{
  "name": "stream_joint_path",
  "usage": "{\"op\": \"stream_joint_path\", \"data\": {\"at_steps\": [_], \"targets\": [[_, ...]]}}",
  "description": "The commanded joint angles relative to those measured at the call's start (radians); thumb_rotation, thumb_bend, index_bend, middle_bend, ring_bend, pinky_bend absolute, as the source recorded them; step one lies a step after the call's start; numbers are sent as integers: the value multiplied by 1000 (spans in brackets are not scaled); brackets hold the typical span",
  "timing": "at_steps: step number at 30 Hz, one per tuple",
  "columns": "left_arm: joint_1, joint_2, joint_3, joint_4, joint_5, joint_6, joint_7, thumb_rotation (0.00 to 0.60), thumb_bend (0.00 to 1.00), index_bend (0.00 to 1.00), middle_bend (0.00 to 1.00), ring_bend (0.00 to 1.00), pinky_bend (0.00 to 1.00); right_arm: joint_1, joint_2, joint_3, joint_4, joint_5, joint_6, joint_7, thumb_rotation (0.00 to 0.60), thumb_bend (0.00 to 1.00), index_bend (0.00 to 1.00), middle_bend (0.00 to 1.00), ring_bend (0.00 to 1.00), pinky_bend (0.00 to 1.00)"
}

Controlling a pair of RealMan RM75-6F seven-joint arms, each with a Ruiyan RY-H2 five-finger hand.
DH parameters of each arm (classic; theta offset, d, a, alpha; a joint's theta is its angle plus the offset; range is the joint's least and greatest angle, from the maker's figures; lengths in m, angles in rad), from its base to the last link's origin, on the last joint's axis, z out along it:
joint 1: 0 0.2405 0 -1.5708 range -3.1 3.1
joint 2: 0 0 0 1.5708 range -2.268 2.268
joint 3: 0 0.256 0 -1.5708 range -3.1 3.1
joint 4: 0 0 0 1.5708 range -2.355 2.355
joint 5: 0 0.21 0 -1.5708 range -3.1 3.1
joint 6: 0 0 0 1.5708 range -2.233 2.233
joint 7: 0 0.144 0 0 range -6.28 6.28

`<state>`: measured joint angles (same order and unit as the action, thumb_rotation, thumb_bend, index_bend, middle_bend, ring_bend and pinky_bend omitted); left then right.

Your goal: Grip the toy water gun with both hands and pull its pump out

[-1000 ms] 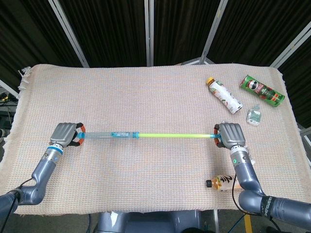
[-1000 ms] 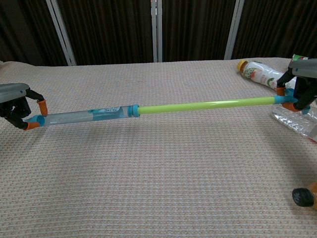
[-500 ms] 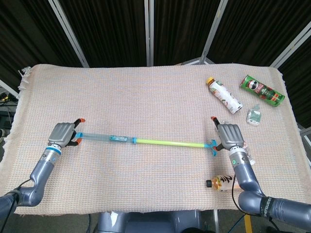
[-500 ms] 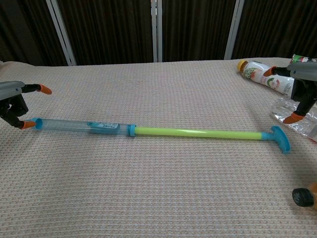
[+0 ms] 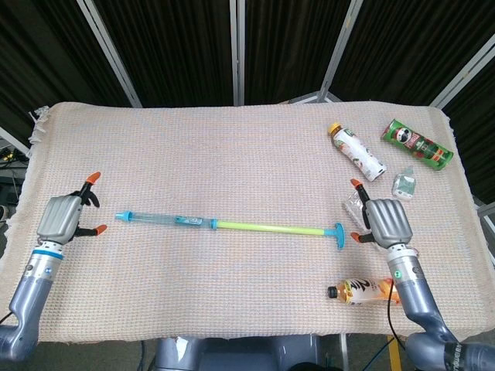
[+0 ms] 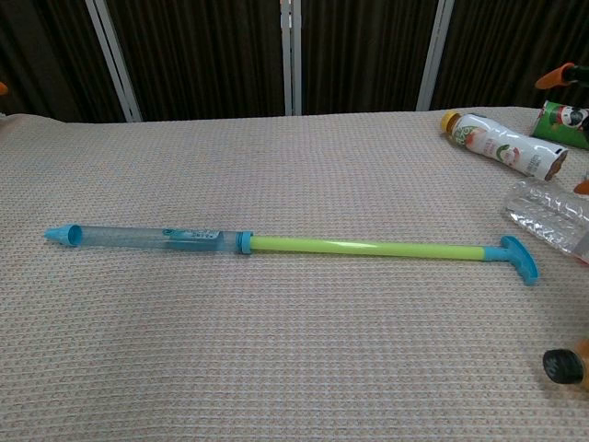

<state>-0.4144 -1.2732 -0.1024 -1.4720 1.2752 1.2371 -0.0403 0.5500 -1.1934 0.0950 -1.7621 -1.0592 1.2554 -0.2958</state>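
Observation:
The toy water gun lies flat on the woven cloth with its pump drawn out. Its clear barrel (image 5: 166,220) (image 6: 147,239) points left, the green pump rod (image 5: 267,227) (image 6: 368,248) runs right, and the blue T-handle (image 5: 339,232) (image 6: 520,258) ends it. My left hand (image 5: 66,215) hovers open to the left of the barrel tip, apart from it, with its orange fingertips spread. Just right of the handle my right hand (image 5: 387,222) is open as well and touches nothing. In the chest view only orange fingertips (image 6: 559,74) of the right hand show at the edge.
A yellow-capped drink bottle (image 5: 356,152) (image 6: 502,143), a green crisp can (image 5: 415,144) and a small clear bottle (image 5: 403,183) lie at the back right. A crumpled clear bottle (image 6: 552,216) lies beside the right hand. A tea bottle (image 5: 362,291) lies near the front edge.
Both hands have let go of the water gun and drawn outward, left further left, right further right. The gun dropped onto the cloth and lies still, pump extended.

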Motion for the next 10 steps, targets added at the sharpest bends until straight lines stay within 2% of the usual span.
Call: {"op": "stream_joint_path", "data": {"at_steps": [1, 3, 4, 10], "targets": [[131, 96, 55, -157, 91, 171, -23, 600, 0, 0, 0, 0, 0, -159, 78, -96, 20, -269, 190, 180, 600, 0, 27, 144, 130, 146], [190, 139, 104, -228, 131, 232, 22, 600, 0, 0, 0, 0, 0, -230, 91, -145, 67, -344, 267, 210, 600, 0, 12, 31, 17, 20], [203, 149, 115, -245, 143, 247, 45, 600, 0, 0, 0, 0, 0, -246, 93, -159, 87, -363, 276, 205, 600, 0, 5, 4, 0, 0], [235, 145, 129, -267, 175, 271, 86, 600, 0, 0, 0, 0, 0, -297, 72, -166, 149, -390, 287, 217, 600, 0, 0, 0, 0, 0]]}}
